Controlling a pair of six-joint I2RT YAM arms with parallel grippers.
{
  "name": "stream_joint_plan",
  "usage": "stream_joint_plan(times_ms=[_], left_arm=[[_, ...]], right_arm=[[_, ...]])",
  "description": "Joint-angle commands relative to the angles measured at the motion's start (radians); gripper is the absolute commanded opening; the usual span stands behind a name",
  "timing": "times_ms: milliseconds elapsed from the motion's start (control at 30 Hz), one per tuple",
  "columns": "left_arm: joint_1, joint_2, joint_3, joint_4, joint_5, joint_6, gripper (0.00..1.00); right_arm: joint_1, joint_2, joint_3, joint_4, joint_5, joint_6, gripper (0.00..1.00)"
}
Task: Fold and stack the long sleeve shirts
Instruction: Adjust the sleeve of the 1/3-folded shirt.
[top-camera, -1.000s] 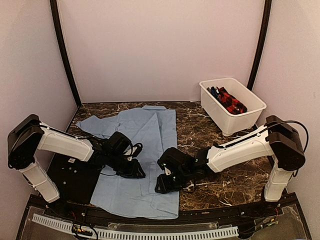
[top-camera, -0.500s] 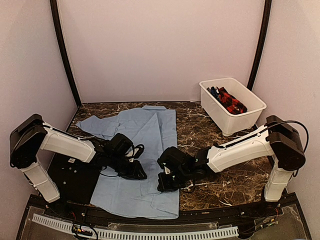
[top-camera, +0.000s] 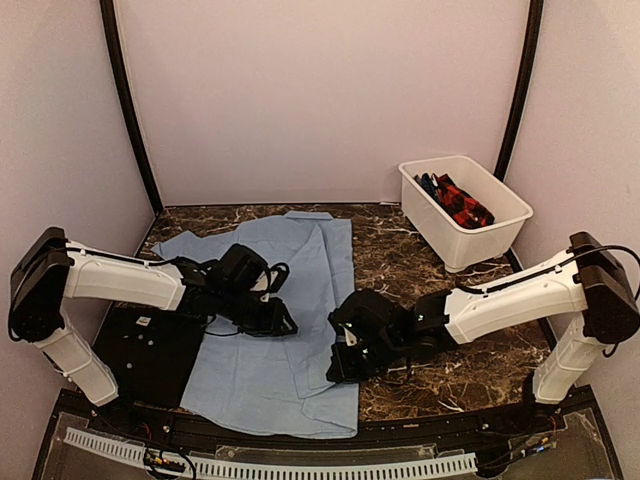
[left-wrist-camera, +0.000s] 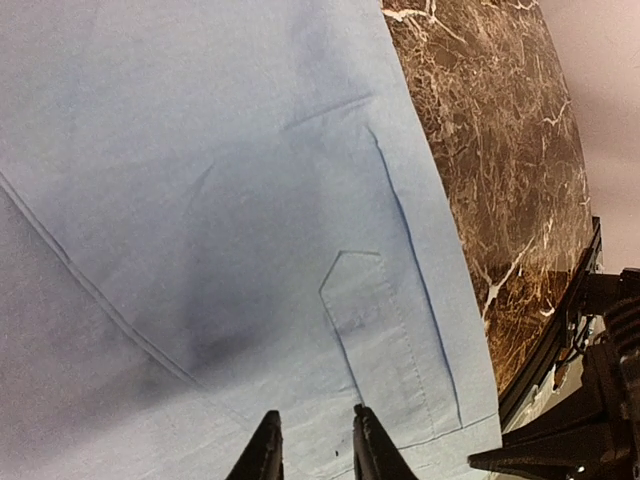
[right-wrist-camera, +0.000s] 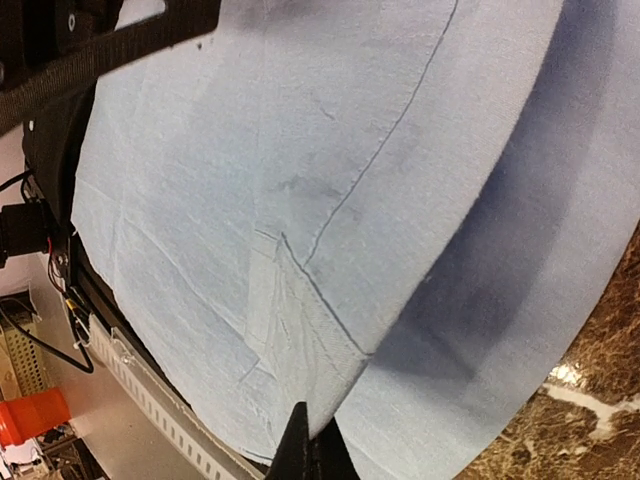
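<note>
The light-blue long sleeve shirt (top-camera: 300, 260) lies spread flat on the marble table, reaching from the back to the front edge. My left gripper (top-camera: 281, 322) hovers low over its middle. In the left wrist view its fingers (left-wrist-camera: 312, 456) stand slightly apart with nothing between them, just above the cloth (left-wrist-camera: 200, 150) near a stitched placket. My right gripper (top-camera: 341, 366) is at the shirt's right front edge. In the right wrist view it (right-wrist-camera: 314, 447) is shut on a folded edge of the shirt (right-wrist-camera: 300, 150), which rises from the jaws.
A white bin (top-camera: 482, 246) at the back right holds a red-black checked shirt (top-camera: 461, 204) and a dark blue one (top-camera: 428, 184). A black square mat (top-camera: 150, 355) lies at the front left, partly under the shirt. Bare marble (top-camera: 400, 260) lies between shirt and bin.
My left gripper has moved back over the shirt. My right gripper has shifted slightly right, its arm stretched out lower, now holding the shirt's edge.
</note>
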Motion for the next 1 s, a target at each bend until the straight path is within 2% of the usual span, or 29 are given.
stream_joint_plan(times_ms=[0, 467, 567, 633, 833, 967], left_arm=[[0.020, -0.028, 0.042, -0.052, -0.036, 0.010, 0.24], [0.072, 0.079, 0.167, -0.037, -0.032, 0.024, 0.23], [0.085, 0.092, 0.179, -0.034, -0.036, 0.024, 0.23], [0.095, 0.098, 0.184, -0.036, -0.038, 0.027, 0.23], [0.144, 0.120, 0.206, -0.040, -0.048, 0.046, 0.23], [0.174, 0.173, 0.267, -0.040, -0.057, 0.065, 0.23]], right_arm=[[0.041, -0.026, -0.026, -0.012, -0.004, 0.032, 0.00], [0.079, -0.031, -0.069, 0.024, 0.002, 0.082, 0.00], [0.079, -0.042, -0.069, 0.003, 0.018, 0.079, 0.19], [0.079, -0.061, -0.061, -0.027, 0.048, 0.074, 0.26], [0.060, -0.124, -0.034, -0.132, 0.151, 0.045, 0.30], [0.022, -0.143, -0.019, -0.146, 0.193, 0.012, 0.31]])
